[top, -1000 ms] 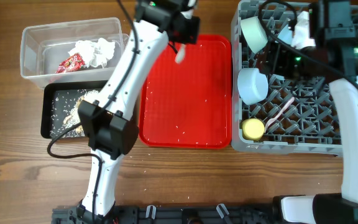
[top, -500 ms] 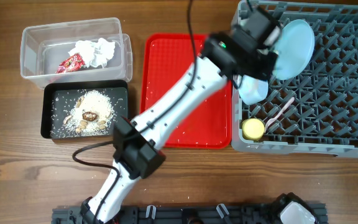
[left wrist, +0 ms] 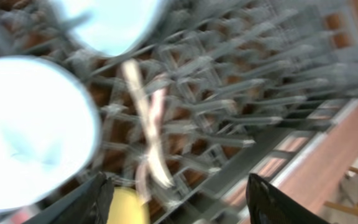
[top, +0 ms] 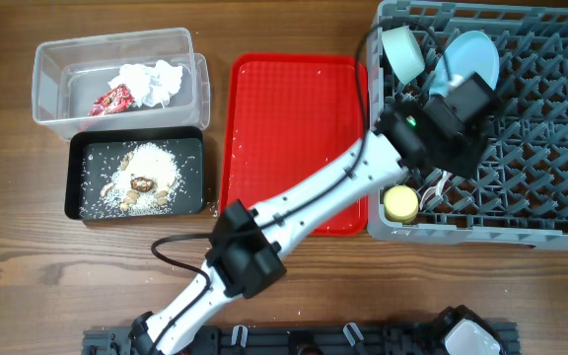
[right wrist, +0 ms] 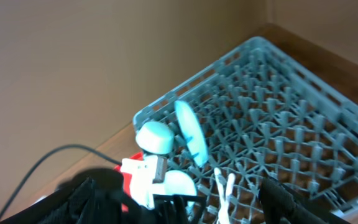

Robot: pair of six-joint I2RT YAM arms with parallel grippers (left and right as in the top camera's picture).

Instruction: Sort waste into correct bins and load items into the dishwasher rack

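My left gripper [top: 452, 123] [left wrist: 179, 202] hangs open over the grey dishwasher rack [top: 540, 148], nothing between its fingers. Under it lie the white fork and spoon [left wrist: 149, 140] [right wrist: 225, 190], beside the yellow cup [top: 400, 204] and the blue bowl [left wrist: 30, 130]. The blue plate [top: 469, 54] stands upright next to the green bowl [top: 402, 49]. A clear tub [top: 57, 59] holds the tissue [top: 148, 81] and the wrapper [top: 113, 99]. Food scraps [top: 144, 179] fill the black tray [top: 79, 182]. My right gripper [right wrist: 180, 186] is open, high above the rack and out of the overhead view.
A flat red serving tray [top: 294, 138] with a few crumbs lies between the bins and the rack. The left arm [top: 314, 202] stretches across it from the front edge. The rack's right half [top: 550, 89] holds only pegs.
The left arm swung from above the red tray to over the rack and its jaws opened; the white cutlery piece it carried now lies in the rack. The right arm pulled up and away.
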